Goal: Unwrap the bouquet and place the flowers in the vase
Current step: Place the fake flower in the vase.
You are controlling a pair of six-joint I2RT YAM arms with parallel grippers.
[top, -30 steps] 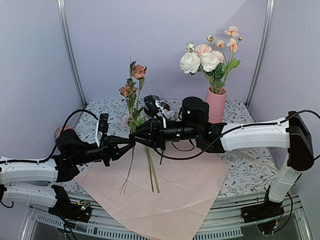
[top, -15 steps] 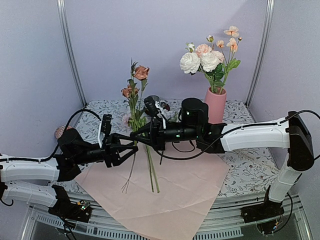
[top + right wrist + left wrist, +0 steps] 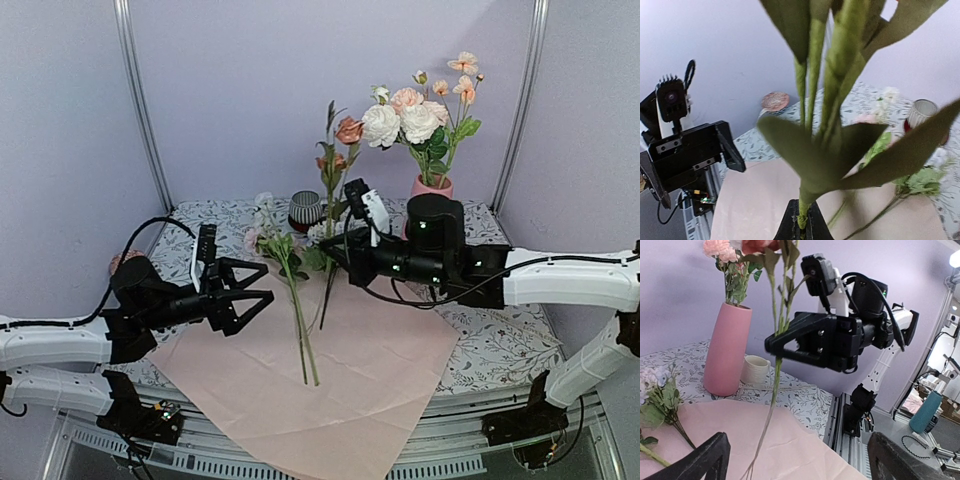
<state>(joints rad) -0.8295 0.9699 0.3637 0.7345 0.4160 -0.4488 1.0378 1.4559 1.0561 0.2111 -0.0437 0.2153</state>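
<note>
My right gripper (image 3: 335, 247) is shut on the green stem of a peach-bloomed flower (image 3: 347, 131) and holds it upright above the table, left of the vase (image 3: 430, 188). The stem (image 3: 803, 212) is pinched between the shut fingers, with its leaves filling the right wrist view. The tall pink vase (image 3: 730, 351) holds several white and peach flowers (image 3: 408, 115). My left gripper (image 3: 252, 285) stands open and empty over the pale pink paper (image 3: 340, 385). Its fingertips (image 3: 696, 462) sit left of the hanging stem (image 3: 773, 390) without touching it. More flowers (image 3: 285, 275) lie on the paper.
A striped grey cup (image 3: 304, 209) stands at the back by the lying blooms. A cream mug (image 3: 755, 369) sits beside the vase. A pink woven item (image 3: 775, 100) lies at the far left. The paper overhangs the table's near edge (image 3: 300, 445).
My left gripper let go of the peach flower and opened wide. My right gripper closed on the stem and carried it up and right, toward the vase.
</note>
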